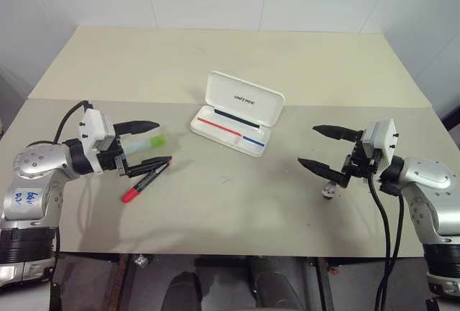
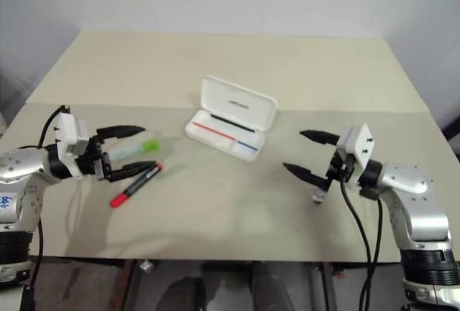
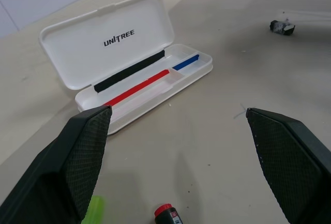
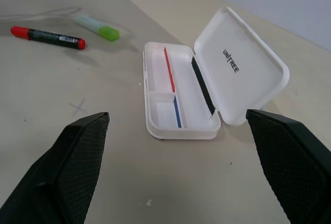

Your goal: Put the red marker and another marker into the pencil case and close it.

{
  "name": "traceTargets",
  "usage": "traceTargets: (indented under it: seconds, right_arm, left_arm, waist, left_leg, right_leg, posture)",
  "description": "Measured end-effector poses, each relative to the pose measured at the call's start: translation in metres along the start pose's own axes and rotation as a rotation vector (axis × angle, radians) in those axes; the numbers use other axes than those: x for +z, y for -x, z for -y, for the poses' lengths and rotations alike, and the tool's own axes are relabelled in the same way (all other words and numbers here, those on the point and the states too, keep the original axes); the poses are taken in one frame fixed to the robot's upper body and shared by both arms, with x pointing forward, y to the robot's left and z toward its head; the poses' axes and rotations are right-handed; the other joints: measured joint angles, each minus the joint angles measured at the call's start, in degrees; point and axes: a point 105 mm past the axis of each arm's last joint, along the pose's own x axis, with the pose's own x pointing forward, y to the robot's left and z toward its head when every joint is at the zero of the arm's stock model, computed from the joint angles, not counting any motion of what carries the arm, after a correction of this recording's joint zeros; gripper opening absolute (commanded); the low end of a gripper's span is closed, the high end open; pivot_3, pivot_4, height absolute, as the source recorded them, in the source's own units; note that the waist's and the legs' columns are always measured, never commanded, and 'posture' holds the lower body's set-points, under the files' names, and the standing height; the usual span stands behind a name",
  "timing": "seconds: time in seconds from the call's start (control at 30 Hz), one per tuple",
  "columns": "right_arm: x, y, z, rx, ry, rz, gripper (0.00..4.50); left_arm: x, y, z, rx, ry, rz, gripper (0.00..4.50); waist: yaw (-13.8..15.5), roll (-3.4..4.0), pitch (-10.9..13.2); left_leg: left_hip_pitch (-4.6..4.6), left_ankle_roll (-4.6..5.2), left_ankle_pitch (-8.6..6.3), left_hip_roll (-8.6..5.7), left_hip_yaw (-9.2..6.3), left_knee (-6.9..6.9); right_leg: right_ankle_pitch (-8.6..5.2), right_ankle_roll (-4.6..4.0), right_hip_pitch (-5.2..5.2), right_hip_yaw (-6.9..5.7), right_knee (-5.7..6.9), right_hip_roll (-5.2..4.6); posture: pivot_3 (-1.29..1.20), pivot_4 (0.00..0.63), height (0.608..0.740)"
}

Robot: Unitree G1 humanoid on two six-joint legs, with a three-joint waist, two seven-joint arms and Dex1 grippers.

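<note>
Left pincer gapes above red marker and green marker.

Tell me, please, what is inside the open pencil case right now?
The pencil case holds no marker. Its tray shows a red stripe, a blue stripe and a low divider; a black strip runs along the hinge. Nothing covers the tray.

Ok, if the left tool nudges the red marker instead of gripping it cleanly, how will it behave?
The red marker looks like a slim round barrel lying flat on the smooth table, so it will probably roll sideways. It seems stiff and light, likely skidding easily. The green highlighter lies close beside it and may get bumped.
</note>
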Motion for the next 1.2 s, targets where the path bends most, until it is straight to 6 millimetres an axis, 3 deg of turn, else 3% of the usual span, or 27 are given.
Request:
traceTargets:
  seconds: [0.17,0.3,0.43,0.63,0.73,0.87,0.93,1.2]
  right_arm:
    - [0.004,-0.001,0.001,0.015,0.005,-0.002,4.5]
    - [0.021,-0.012,0.005,0.044,-0.026,0.023,4.5]
    - [0.038,-0.044,-0.019,0.19,-0.023,-0.038,4.5]
    - [0.032,-0.082,-0.029,0.209,-0.028,-0.127,4.5]
    - [0.024,-0.104,-0.029,0.201,-0.013,-0.185,3.51]
    - [-0.004,-0.112,-0.027,0.205,-0.002,-0.316,2.12]
    - [-0.014,-0.115,-0.025,0.211,0.009,-0.375,2.12]
    - [-0.013,-0.133,-0.02,0.229,0.033,-0.408,2.12]
  left_arm:
    - [0.011,-0.004,-0.005,-0.007,-0.032,0.026,4.47]
    - [0.019,-0.007,-0.006,-0.033,-0.027,0.045,4.47]
    - [0.03,-0.01,-0.012,-0.045,-0.047,0.07,4.47]
    - [0.028,-0.007,-0.015,-0.028,-0.026,0.069,4.47]
    - [0.027,-0.004,-0.014,-0.006,-0.009,0.07,4.5]
    - [0.018,0.002,-0.007,0.009,0.022,0.051,4.5]
    - [0.015,0.004,-0.003,0.008,0.03,0.043,4.5]
    - [0.017,0.003,0.0,0.006,0.02,0.041,4.5]
  waist:
    - [-0.05,0.0,0.0]
    - [-0.18,0.0,0.0]
    - [-0.1,0.0,0.0]
    - [-0.22,0.0,0.0]
    - [-0.23,0.0,0.0]
    - [-0.08,-0.01,0.0]
    - [-0.04,-0.01,0.0]
    - [-0.16,-0.02,0.0]
  left_leg:
    - [0.0,0.0,0.0,0.0,0.0,0.01]
    - [0.01,0.0,0.0,0.01,-0.01,0.02]
    - [0.01,0.0,0.0,0.05,-0.1,0.05]
    - [-0.06,0.0,0.0,0.06,-0.09,0.05]
    - [-0.06,0.0,0.0,0.08,-0.1,0.02]
    - [-0.11,0.0,-0.01,0.09,-0.11,0.01]
    - [-0.14,0.0,-0.01,0.09,-0.11,0.02]
    - [-0.1,0.0,-0.01,0.1,-0.13,0.02]
  right_leg:
    - [0.0,0.0,0.0,0.0,0.0,0.01]
    - [0.0,0.0,-0.01,0.0,0.07,0.02]
    - [-0.06,-0.11,-0.06,-0.06,0.19,0.07]
    - [-0.08,-0.14,-0.12,-0.07,0.17,0.06]
    - [-0.11,-0.18,-0.16,-0.1,0.2,0.07]
    - [-0.14,-0.21,-0.17,-0.15,0.15,0.05]
    - [-0.14,-0.21,-0.17,-0.16,0.13,0.03]
    - [-0.14,-0.21,-0.17,-0.19,0.2,0.06]
  posture:
    - [0.0,0.15,0.74]
    - [0.0,0.15,0.74]
    - [0.0,0.15,0.74]
    - [0.0,0.15,0.74]
    - [0.0,0.15,0.74]
    - [0.0,0.15,0.74]
    - [0.0,0.15,0.74]
    - [0.0,0.15,0.74]
